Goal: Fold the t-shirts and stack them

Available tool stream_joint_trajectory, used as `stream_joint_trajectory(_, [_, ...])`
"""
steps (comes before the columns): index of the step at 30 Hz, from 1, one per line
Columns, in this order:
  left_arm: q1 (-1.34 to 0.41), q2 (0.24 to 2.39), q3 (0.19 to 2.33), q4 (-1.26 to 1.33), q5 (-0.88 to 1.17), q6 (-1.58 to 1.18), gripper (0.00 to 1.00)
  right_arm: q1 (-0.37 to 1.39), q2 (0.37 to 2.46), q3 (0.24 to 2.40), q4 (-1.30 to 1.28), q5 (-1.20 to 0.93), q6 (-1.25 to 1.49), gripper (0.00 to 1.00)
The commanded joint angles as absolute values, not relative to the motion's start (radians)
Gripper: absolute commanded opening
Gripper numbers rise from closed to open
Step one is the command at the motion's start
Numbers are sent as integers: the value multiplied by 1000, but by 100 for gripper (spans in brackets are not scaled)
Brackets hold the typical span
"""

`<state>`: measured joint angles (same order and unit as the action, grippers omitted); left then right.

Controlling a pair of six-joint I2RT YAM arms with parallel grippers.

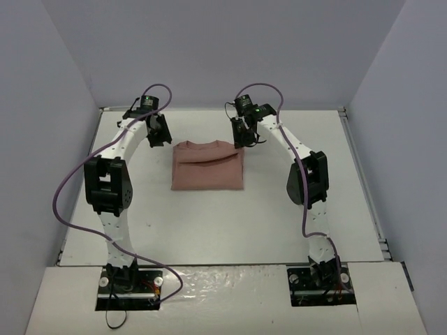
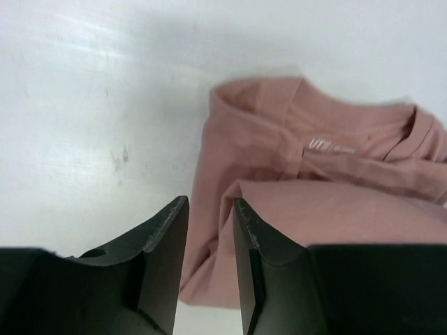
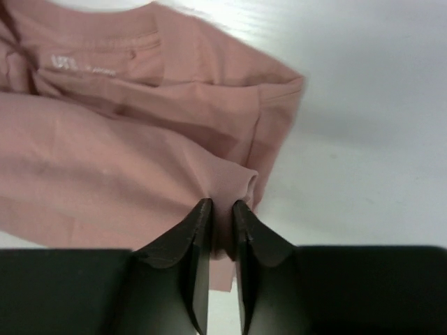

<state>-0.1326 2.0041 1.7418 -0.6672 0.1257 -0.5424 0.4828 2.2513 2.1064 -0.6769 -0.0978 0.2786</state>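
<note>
The dusty-pink t-shirt (image 1: 208, 167) lies folded into a rough rectangle at the table's far middle, collar at the far edge. No chest graphic shows. My right gripper (image 1: 244, 134) is at the shirt's far right corner. In the right wrist view (image 3: 222, 202) it is slightly open and empty, with a fold of the t-shirt (image 3: 105, 167) seen between its jaws. My left gripper (image 1: 159, 132) is just left of the shirt's far left corner. In the left wrist view (image 2: 209, 201) its jaws stand apart and empty, with the t-shirt's (image 2: 335, 202) left edge seen through the gap below them.
The white table (image 1: 209, 223) is boxed in by grey walls on the left, back and right. A raised rail (image 1: 363, 188) runs along the right edge. Purple cables loop off both arms. The arm bases (image 1: 129, 283) sit at the near edge.
</note>
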Motion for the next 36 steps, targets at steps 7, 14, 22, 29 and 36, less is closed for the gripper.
stream_joint_trajectory(7, [-118, 1967, 1942, -602, 162, -411, 31, 437, 2303, 2342, -694, -87, 241, 35])
stream_joint_trajectory(14, [-144, 1702, 1693, -418, 299, -420, 32, 433, 2210, 2335, -664, -187, 119, 38])
stream_joint_trajectory(22, [-211, 1756, 1561, -293, 458, -447, 32, 427, 2152, 2144, -508, -478, 108, 36])
stream_joint_trajectory(29, [-208, 1942, 1630, -243, 487, -501, 32, 397, 2282, 2142, -464, -627, 116, 36])
stream_joint_trajectory(36, [-164, 2078, 1632, -155, 466, -559, 32, 316, 2361, 2013, -318, -738, 126, 35])
